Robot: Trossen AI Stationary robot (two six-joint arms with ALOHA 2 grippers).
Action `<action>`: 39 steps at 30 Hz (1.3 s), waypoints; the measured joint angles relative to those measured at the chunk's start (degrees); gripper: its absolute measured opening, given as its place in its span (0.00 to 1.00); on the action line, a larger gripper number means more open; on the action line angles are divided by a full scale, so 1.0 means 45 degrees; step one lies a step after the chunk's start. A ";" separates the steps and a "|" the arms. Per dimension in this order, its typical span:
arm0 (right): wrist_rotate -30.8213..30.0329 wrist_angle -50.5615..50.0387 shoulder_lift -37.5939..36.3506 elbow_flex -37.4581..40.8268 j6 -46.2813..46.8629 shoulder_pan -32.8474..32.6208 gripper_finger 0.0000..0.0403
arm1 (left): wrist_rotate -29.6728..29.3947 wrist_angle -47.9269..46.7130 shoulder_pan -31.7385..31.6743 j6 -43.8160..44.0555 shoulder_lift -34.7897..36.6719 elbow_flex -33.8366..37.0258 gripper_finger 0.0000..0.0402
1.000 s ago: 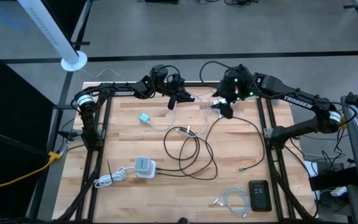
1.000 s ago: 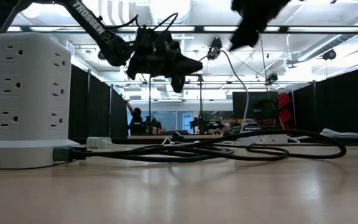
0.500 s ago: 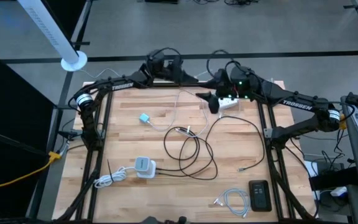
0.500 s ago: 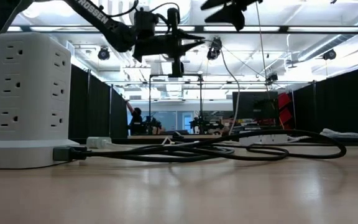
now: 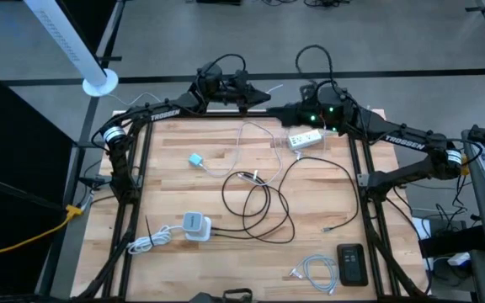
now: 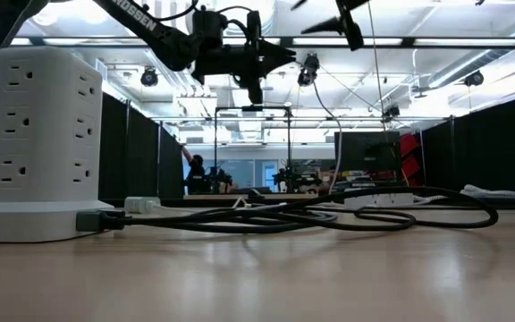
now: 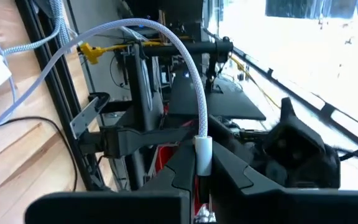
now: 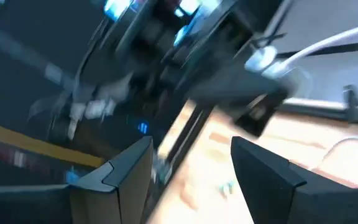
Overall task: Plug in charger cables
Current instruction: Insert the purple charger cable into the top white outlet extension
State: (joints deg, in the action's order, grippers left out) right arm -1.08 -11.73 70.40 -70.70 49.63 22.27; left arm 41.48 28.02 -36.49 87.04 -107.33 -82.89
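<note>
Seen on a wooden table (image 5: 183, 189): a white outlet tower (image 5: 195, 225) near the front left, a white power strip (image 5: 306, 139) at the back right. Black phone-like device (image 5: 351, 264) at front right; small light-blue object (image 5: 195, 160) left of centre.

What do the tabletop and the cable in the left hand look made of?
The wooden plank tabletop looks like sealed butcher-block wood: pale strips, visible grain, slight sheen. The white braided cable clamped in the left hand looks fabric-sleeved, with a woven texture and a smooth, likely plastic, collar.
</note>
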 joint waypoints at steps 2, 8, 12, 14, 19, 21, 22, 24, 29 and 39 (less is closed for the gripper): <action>-0.0115 -0.0027 -0.0070 0.0000 0.0750 0.0561 0.50 | -0.0165 0.0009 0.0000 0.0172 0.0000 0.0000 0.02; 0.1256 -0.0538 0.0012 0.0004 0.2557 0.2178 0.50 | -0.0410 0.0068 0.0000 -0.0398 0.0000 0.0005 0.02; 0.2466 -0.0913 0.0543 0.0010 0.2875 0.2609 0.49 | -0.0361 0.0075 0.0000 -0.2737 0.0000 0.0006 0.02; 0.2711 -0.0947 0.0708 0.0024 0.2642 0.2797 0.48 | -0.0355 0.0075 0.0000 -0.4389 0.0000 0.0010 0.02; 0.3343 -0.0652 0.0702 0.0024 0.1951 0.3544 0.48 | -0.0347 0.0075 -0.0016 -0.7982 0.0000 0.0010 0.02; 0.3894 -0.0506 0.0702 0.0018 0.1450 0.3768 0.48 | -0.0347 0.0080 -0.0019 -0.8804 0.0005 0.0010 0.02; 0.4207 -0.0430 0.0721 0.0002 0.1275 0.3855 0.48 | -0.0352 0.0075 -0.0010 -0.9002 0.0005 0.0010 0.02; 0.4962 -0.0037 0.0828 -0.0029 0.1054 0.3986 0.48 | -0.0399 0.0070 0.0011 -0.9088 0.0005 0.0010 0.02; 0.5471 0.0663 0.1102 -0.0029 0.0573 0.4154 0.48 | -0.0406 0.0143 0.0015 -0.8983 0.0005 0.0015 0.02; 0.5440 0.0832 0.1473 -0.0034 -0.1546 0.4168 0.48 | -0.0095 0.0536 0.0063 -0.8425 0.0024 0.0019 0.02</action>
State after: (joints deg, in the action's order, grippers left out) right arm 23.41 -7.98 77.03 -70.85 42.68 41.02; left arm 41.06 30.44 -36.21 49.12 -107.22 -82.81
